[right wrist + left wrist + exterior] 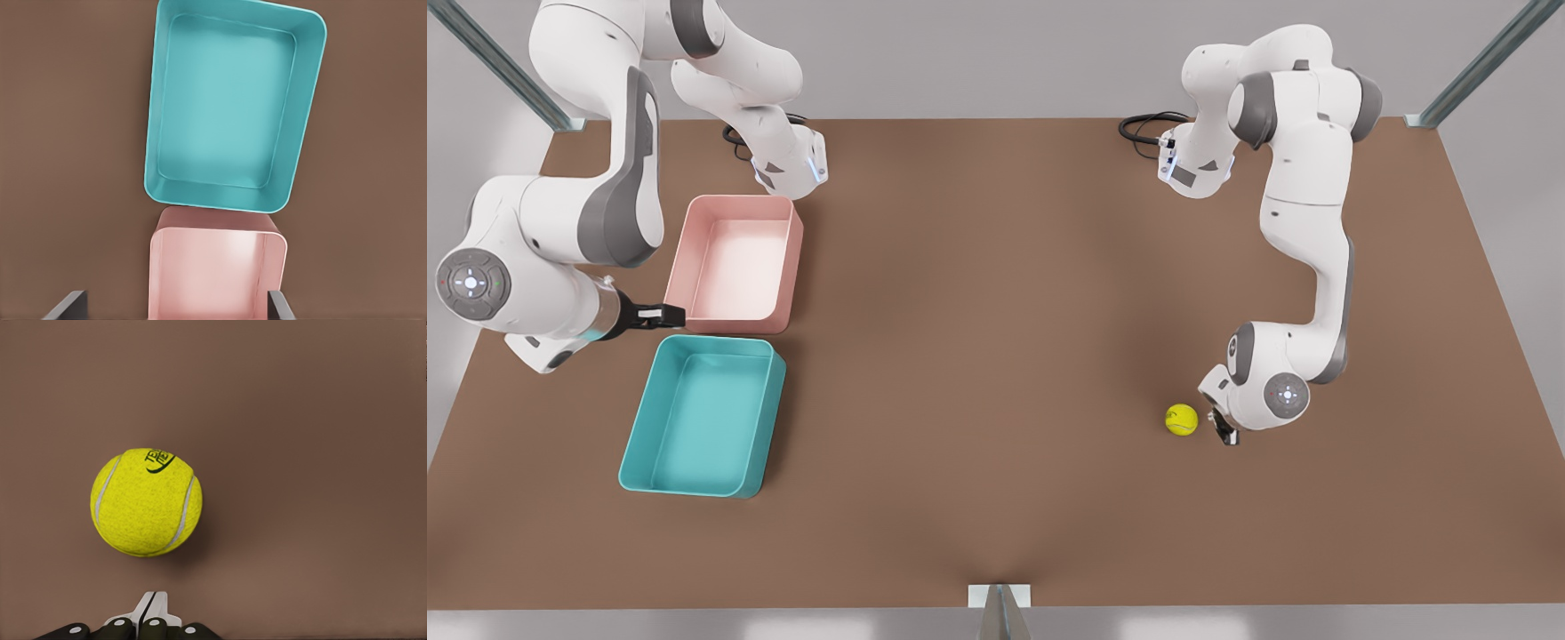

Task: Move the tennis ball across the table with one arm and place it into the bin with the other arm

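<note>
Left pincer (1224,433), fingers pressed together, sits just beside the tennis ball (1181,420) on the counter (996,356), likely lined up to nudge it across. Right pincer (665,313), spread wide, waits by the teal bin (637,444), well apart.

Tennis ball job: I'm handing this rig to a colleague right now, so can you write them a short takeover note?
Left gripper: shut, low beside the tennis ball on the front view's right, holding nothing.
Right gripper: open and waiting by the tubs on the front view's left.
Tennis ball: lying on the table, far from both tubs.
Teal bin: nothing in it, with the pink tub right behind it.
Done: nothing visible yet.
Left: send the ball across the table with the left arm, then have the right arm put it in the teal bin.
</note>
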Motion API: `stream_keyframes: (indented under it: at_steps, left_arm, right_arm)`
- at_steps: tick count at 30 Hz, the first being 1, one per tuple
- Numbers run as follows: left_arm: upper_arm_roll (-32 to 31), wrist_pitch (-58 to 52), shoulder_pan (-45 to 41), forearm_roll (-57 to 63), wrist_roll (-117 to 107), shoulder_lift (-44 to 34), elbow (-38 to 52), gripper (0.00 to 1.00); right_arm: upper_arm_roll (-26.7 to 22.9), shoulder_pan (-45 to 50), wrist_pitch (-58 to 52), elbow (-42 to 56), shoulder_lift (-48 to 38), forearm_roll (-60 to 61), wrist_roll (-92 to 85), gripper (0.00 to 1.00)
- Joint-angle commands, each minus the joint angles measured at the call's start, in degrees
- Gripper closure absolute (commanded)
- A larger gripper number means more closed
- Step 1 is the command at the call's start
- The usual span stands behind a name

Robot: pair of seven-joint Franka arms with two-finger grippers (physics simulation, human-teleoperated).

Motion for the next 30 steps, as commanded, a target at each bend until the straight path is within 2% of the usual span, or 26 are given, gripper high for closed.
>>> stream_keyframes:
  at_steps: [1, 9, 13, 15, 22, 23, 24, 26, 27, 28, 30]
  left_arm:
    - [0.00, 0.75, 0.09, -0.08, 21.13, 0.36, 0.10, 0.79]
    - [0.00, 3.03, -0.70, -0.26, 10.94, 2.03, -0.08, 0.79]
    - [-0.17, 3.03, -10.72, -0.08, -23.76, -0.60, -0.08, 0.79]
    - [-5.01, 3.03, -11.08, -0.17, -43.65, -1.31, 0.63, 0.79]
    - [-3.87, 1.81, -8.62, -0.17, -43.82, -2.45, 1.42, 0.79]
    - [-1.59, -9.59, -8.62, 0.01, -43.91, -5.79, 4.83, 0.79]
    - [0.44, -26.82, -8.44, 0.18, -46.89, -9.12, 12.39, 0.79]
    - [0.44, -51.00, -7.21, -0.08, -72.71, -15.98, 26.63, 0.79]
    - [0.35, -57.52, -7.12, -0.26, -85.21, -19.23, 29.72, 0.00]
    - [0.61, -64.02, -6.77, 0.78, -85.30, -20.56, 28.40, 0.00]
    - [0.62, -56.64, -5.80, -3.77, -113.70, -24.69, 25.33, 0.00]
  right_arm:
    - [0.07, -0.05, -0.03, 0.13, 0.06, 0.07, 0.17, 0.00]
    - [0.07, -0.05, -0.03, 0.13, 0.06, -0.02, 0.09, 0.00]
    - [-0.02, -0.05, -0.03, 0.13, 0.06, 0.07, 0.09, 0.00]
    - [-0.02, -0.05, -0.03, 0.13, 0.15, 0.07, 0.09, 0.00]
    - [0.07, 0.13, -0.03, 0.04, 1.29, 0.24, 0.26, 0.00]
    - [0.16, 3.90, 0.05, 0.13, 3.75, -0.19, 0.44, 0.00]
    - [0.07, 9.53, 1.63, 0.22, 5.51, 0.16, 1.58, 0.00]
    - [0.16, 14.89, 10.68, 0.13, 11.83, 4.81, 13.87, 0.00]
    - [0.16, 16.56, 14.20, 0.13, 13.95, 5.52, 19.68, 0.00]
    - [0.16, 16.74, 17.54, 0.04, 16.41, 7.89, 23.28, 0.00]
    - [0.16, 18.59, 25.71, 0.04, 21.50, 9.74, 30.05, 0.00]
